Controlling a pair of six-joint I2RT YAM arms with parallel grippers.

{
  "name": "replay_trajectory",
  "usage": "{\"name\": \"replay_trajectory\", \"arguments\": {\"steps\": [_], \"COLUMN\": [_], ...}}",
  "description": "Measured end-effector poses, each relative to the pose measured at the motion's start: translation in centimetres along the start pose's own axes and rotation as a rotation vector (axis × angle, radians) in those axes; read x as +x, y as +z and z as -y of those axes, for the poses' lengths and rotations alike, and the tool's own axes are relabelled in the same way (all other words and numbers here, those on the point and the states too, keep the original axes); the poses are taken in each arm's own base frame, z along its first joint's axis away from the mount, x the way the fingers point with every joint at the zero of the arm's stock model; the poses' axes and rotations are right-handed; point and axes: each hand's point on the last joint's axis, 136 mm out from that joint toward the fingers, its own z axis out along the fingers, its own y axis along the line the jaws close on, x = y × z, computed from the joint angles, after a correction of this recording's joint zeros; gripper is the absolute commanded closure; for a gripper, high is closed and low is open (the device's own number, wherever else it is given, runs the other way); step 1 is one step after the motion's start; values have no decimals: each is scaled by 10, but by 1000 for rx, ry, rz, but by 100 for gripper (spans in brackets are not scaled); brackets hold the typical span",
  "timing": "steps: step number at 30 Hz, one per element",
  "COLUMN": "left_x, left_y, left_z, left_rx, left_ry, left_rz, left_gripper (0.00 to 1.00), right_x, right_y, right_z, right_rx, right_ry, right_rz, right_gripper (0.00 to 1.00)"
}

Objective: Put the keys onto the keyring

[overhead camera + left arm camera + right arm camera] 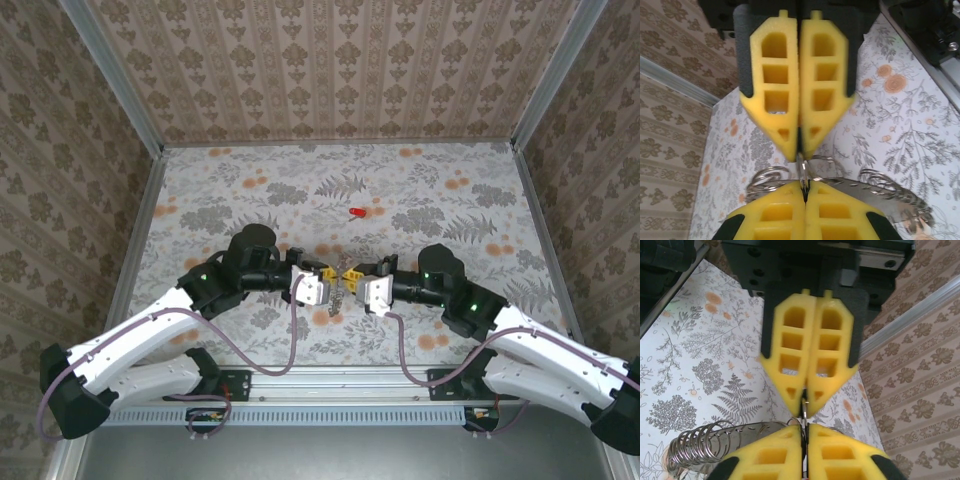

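You have the left gripper (pixel 326 272) and right gripper (pixel 353 273) tip to tip, the left pinched shut on the ring (pixel 338 292) between them, the right opening — the red key (pixel 356 212) lies beyond, lengthwise across, marginally nearer the right.

The silvery coiled keyring (pixel 700 445) hangs in mid-air, one small red key (pixel 357 212) lying well apart

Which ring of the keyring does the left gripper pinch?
The edge-on middle ring, caught in the left gripper; the side rings hang free.
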Motion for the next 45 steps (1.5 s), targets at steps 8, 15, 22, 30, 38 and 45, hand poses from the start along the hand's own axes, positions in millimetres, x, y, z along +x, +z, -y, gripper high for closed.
{"name": "replay_trajectory", "arguments": {"steps": [8,15,22,30,38,45], "left_x": [4,-1,-8,-14,-22,-22], "left_y": [-3,-3,-4,-4,-5,-2], "left_z": [-1,-1,2,-1,-9,-8], "left_rx": [-43,-40,-19,-28,-58,-42], "left_ry": [29,58,66,64,42,27], "left_rz": [-10,15,56,84,118,130], "left_gripper": [100,100,100,100,100,100], "right_x": [7,7,16,3,-5,-7], "right_y": [-22,-31,-17,-12,-10,-9], "right_z": [2,12,8,16,18,18], "right_rx": [-26,-32,-71,-53,-29,-17], "right_ry": [29,32,48,32,51,59], "right_rz": [-45,-65,-71,-5,46,62], "right_gripper": [66,74,79,77,76,74]}}
